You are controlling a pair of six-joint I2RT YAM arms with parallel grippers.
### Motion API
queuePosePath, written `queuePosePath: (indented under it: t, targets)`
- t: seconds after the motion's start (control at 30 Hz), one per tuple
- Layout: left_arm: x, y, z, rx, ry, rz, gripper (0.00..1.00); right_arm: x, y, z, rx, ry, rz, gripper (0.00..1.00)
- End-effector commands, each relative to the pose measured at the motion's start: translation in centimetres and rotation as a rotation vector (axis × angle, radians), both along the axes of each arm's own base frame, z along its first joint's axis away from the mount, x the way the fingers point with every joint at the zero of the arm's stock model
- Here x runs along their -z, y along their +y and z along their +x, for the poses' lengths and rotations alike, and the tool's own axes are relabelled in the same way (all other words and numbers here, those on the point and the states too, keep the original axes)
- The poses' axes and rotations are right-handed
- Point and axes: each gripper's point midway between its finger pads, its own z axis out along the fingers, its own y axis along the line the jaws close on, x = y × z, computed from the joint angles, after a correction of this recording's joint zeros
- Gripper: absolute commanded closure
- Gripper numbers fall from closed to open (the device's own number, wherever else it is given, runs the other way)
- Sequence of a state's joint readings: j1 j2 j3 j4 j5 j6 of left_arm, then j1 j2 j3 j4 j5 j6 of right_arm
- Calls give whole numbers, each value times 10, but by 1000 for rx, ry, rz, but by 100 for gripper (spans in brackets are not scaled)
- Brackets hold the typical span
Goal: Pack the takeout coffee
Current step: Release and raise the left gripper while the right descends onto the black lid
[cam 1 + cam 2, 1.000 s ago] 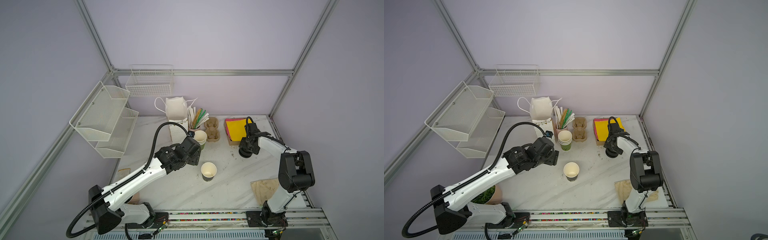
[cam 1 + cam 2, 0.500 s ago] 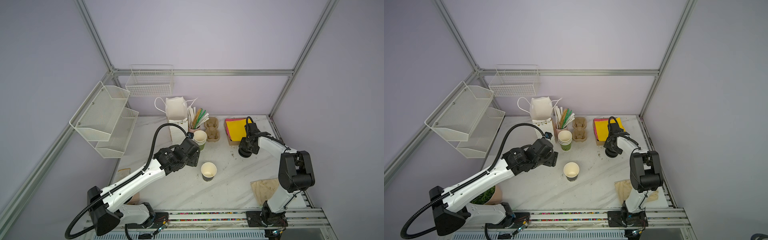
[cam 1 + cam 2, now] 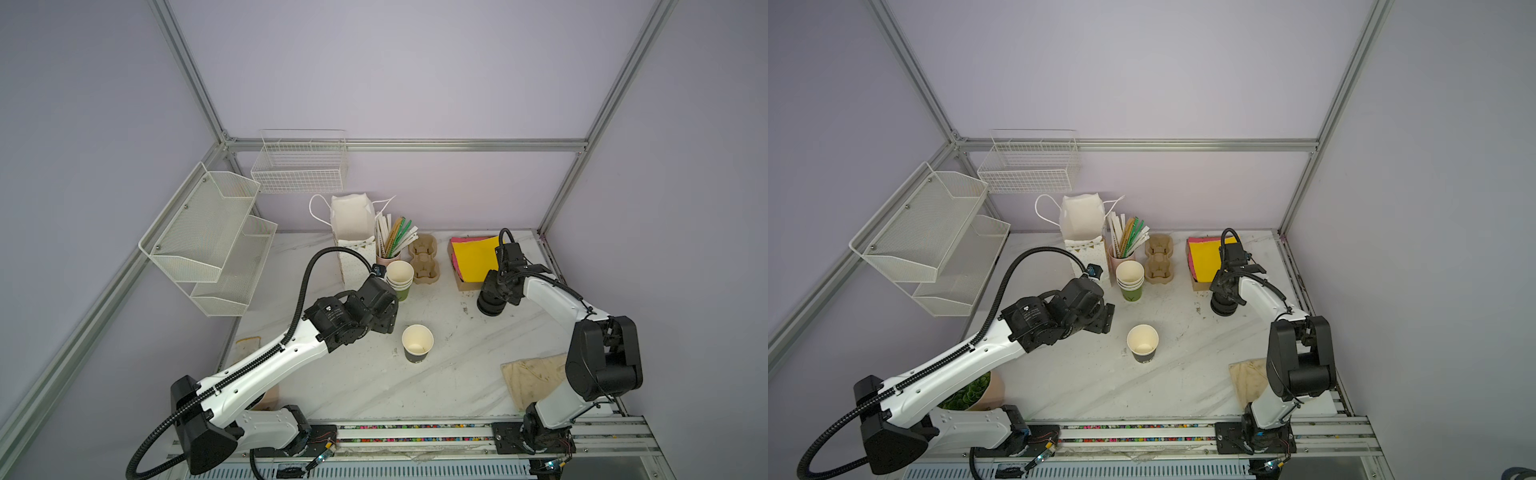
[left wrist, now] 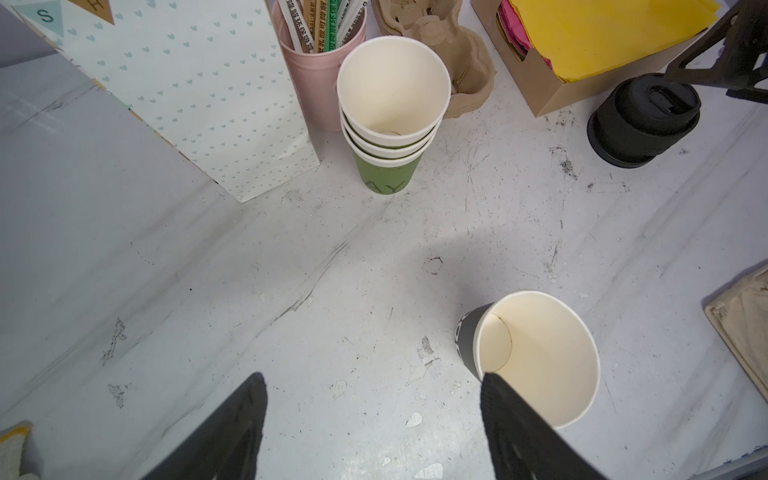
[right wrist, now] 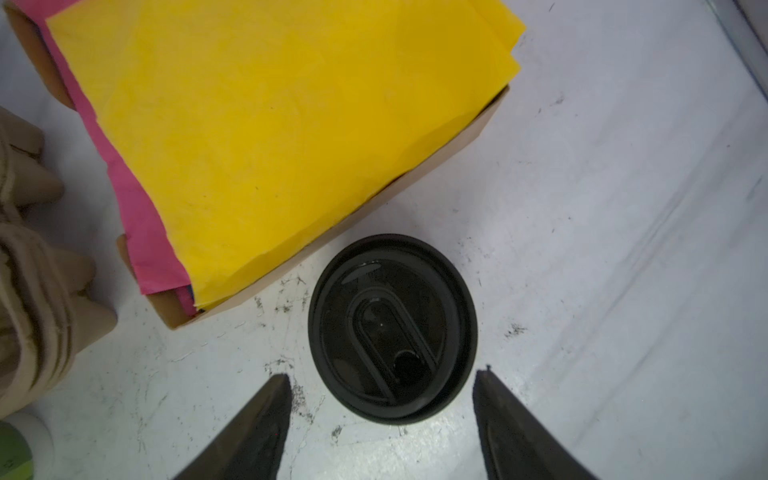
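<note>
The takeout coffee cup (image 3: 417, 343) (image 3: 1143, 343) (image 4: 536, 357) stands upright mid-table in both top views, dark outside, cream inside, its mouth uncovered. My left gripper (image 4: 372, 376) is open just left of it over bare table; one finger's tip overlaps the cup's rim in the left wrist view. Black lids (image 3: 490, 309) (image 3: 1224, 309) (image 5: 392, 332) sit in a short stack beside the paper box. My right gripper (image 5: 380, 374) (image 3: 500, 286) hangs right above them, open, a finger on either side, not touching.
At the back stand a white paper bag (image 3: 353, 232), a pink cup of straws (image 4: 320, 83), nested green cups (image 3: 400, 280), a cardboard cup carrier (image 3: 424, 259) and a box of yellow and pink paper (image 3: 473, 257). A beige cloth (image 3: 532, 378) lies front right. Wire shelves (image 3: 208, 237) hang left.
Almost nothing differs. The left arm has edged back a little from the cup. The right gripper stays over the black lids.
</note>
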State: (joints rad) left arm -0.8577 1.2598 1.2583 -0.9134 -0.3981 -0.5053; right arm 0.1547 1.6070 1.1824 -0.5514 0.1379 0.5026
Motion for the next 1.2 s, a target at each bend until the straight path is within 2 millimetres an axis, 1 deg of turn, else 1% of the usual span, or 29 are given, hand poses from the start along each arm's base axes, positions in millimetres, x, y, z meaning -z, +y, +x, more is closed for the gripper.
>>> queuePosePath:
  t: [0.0, 0.07, 0.17, 0.33, 0.4, 0.43, 0.47, 0.5, 0.53, 0.57, 0.73, 0.77, 0.83, 0.97, 1.0, 1.1, 1.17]
  targets:
    - [1, 6, 0, -24, -16, -9, 20, 0, -7, -9, 14, 5, -11, 27]
    - [1, 6, 0, -23, -15, -10, 20, 6, -8, -11, 14, 21, -20, 25]
    - [2, 6, 0, -22, -12, -12, 20, 13, -9, -12, 21, 43, -30, 18]
    - [3, 8, -2, -32, -10, -10, 19, 21, -7, -11, 13, 77, -28, 15]
    - [3, 9, -2, -39, -8, -16, 19, 19, -6, -11, 11, 75, -20, 13]
    - [2, 10, -3, -43, -7, -21, 18, 14, -7, -11, 17, 67, -16, 10]
    - [1, 11, -3, -48, -8, -26, 16, 10, -7, -11, 26, 57, -10, 3]
    - [1, 12, -4, -57, -9, -34, 12, 6, -6, -11, 35, 48, -2, 3]
    - [-1, 13, -4, -63, -9, -43, 5, 1, -4, -11, 35, 42, 16, 3]
    - [-1, 13, -4, -64, -6, -52, 1, -2, -1, -12, 29, 40, 33, 3]
    - [-7, 15, 2, -70, 15, -138, 0, -22, -8, -18, 90, 73, 20, 3]
    - [-7, 18, 4, -81, 17, -150, 0, -23, -8, -19, 92, 90, 16, 3]
    - [-8, 26, 10, -108, 20, -158, 0, -23, -1, -20, 69, 134, 39, 3]
    - [-11, 46, 21, -172, 23, -141, 0, -6, -6, -27, 39, 270, -20, 3]
    - [-12, 51, 23, -173, 21, -130, 0, -4, -5, -27, 27, 280, -21, 3]
    - [-17, 63, 30, -170, -12, -85, 0, 2, 6, -28, -31, 254, 32, 3]
    - [-19, 69, 31, -165, -45, -49, 0, 4, 9, -28, -42, 248, 48, 3]
